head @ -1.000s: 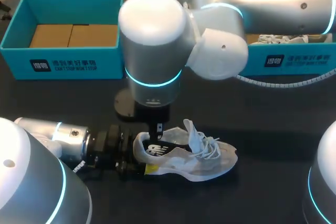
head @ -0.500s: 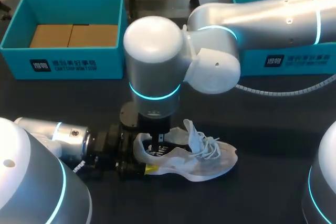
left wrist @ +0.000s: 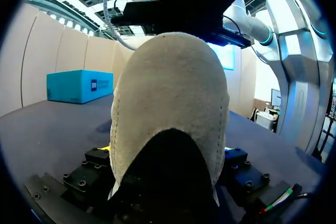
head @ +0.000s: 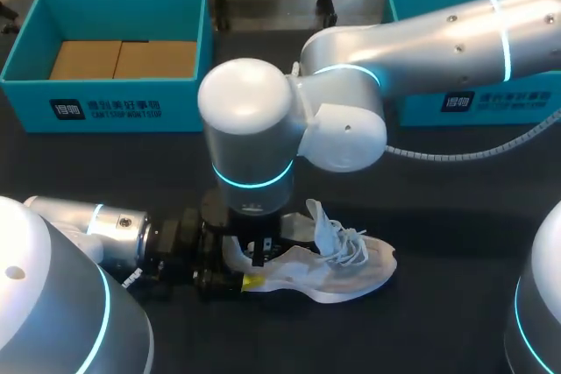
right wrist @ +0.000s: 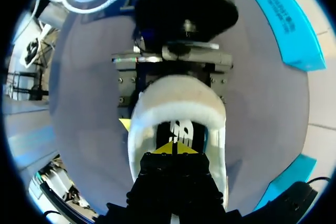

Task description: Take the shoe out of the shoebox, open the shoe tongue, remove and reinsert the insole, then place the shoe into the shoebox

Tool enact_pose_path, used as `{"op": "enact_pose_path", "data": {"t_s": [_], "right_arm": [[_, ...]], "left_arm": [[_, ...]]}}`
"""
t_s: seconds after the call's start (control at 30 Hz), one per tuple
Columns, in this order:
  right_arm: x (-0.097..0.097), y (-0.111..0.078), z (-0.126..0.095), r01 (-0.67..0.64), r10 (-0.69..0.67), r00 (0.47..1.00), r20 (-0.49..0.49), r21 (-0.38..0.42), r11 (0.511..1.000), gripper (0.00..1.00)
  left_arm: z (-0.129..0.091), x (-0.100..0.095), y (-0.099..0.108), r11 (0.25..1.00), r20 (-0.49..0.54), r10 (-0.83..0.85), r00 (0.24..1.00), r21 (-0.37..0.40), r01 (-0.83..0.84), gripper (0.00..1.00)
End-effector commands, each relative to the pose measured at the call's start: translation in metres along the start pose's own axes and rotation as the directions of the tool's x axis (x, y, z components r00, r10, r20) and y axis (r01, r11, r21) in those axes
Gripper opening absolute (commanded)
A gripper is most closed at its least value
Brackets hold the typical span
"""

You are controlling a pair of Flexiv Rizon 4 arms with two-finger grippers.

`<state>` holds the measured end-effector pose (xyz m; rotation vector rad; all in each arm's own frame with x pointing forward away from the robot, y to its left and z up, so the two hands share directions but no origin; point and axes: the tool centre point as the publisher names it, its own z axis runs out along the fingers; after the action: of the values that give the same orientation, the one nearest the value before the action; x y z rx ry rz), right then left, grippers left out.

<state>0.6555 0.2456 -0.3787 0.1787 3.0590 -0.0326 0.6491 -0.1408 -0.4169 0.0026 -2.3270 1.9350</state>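
Dark table (head: 456,190), near middle: insole-removal step, by my reading.
White shoe (head: 324,269) lies toe to the right, laces loose, tongue pulled up; heel clamped betw. L gripper (head: 235,264) fingers; R gripper (right wrist: 173,149) tips pressed together inside shoe mouth over insole (right wrist: 181,128), can't tell if pinching it; next probably needs firm hold on insole edge, then lift out; teal shoebox (head: 105,98) far left.
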Motion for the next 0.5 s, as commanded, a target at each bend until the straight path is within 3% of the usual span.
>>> {"op": "enact_pose_path", "data": {"t_s": [0.03,0.5], "right_arm": [[0.000,-0.007,0.005,-0.028,0.028,1.000,-0.002,0.008,1.000,0.00],[0.003,-0.045,0.006,-0.158,0.158,0.986,0.058,-0.003,0.987,0.00]], "left_arm": [[0.000,0.001,0.000,1.000,0.004,0.001,1.000,-0.002,-0.001,0.00],[0.000,0.001,0.000,1.000,0.004,0.001,1.000,-0.002,-0.001,0.00]]}}
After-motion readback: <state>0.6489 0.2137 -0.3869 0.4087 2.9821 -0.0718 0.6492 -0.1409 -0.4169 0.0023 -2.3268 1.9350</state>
